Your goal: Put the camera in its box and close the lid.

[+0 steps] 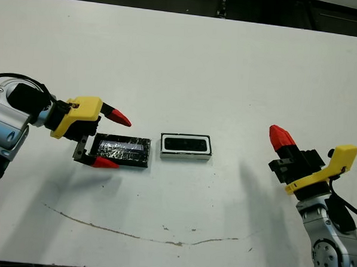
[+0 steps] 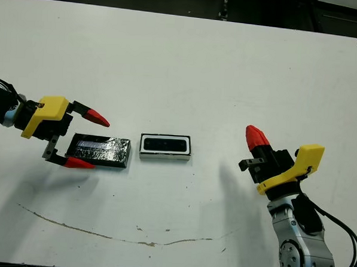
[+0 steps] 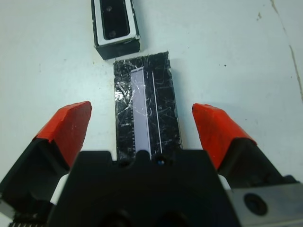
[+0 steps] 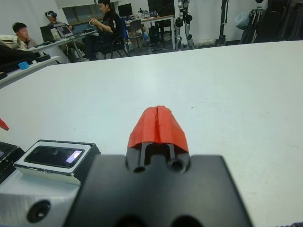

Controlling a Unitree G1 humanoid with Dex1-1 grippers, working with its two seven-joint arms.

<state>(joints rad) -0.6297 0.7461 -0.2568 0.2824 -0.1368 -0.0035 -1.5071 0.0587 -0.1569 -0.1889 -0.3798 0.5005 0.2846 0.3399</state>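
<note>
**Lid about to be picked up, with little room for error**

The camera (image 1: pixel 186 144) already lies inside the box (image 1: pixel 185 156), which sits near the middle of the counter (image 1: pixel 188 68). The lid (image 1: pixel 121 150) rests flat just to its left, end to end with it and a narrow gap apart. The left gripper (image 1: pixel 110 138) hovers at the lid's left end with its fingers (image 3: pixel 215 130) spread wide, one on each long side of the lid, grasping nothing. The right gripper (image 1: pixel 280 137) stands well off to the right, its fingers (image 4: pixel 158 125) pressed together and empty.

The likely trouble is the lid itself. Its crinkly plastic wrap looks slippery, and it lies low on the counter, so the fingers may slide off its thin edges or tilt it up as they close. Because the box is so close, a push along the lid could knock the box and shift the camera. A lid carried crooked would probably catch on the rim instead of seating.

The counter is plain white, with a faint curved scuff mark (image 1: pixel 131 233) near the front. Beyond it, the right wrist view shows people (image 4: pixel 106 21) seated at desks and equipment on stands.
</note>
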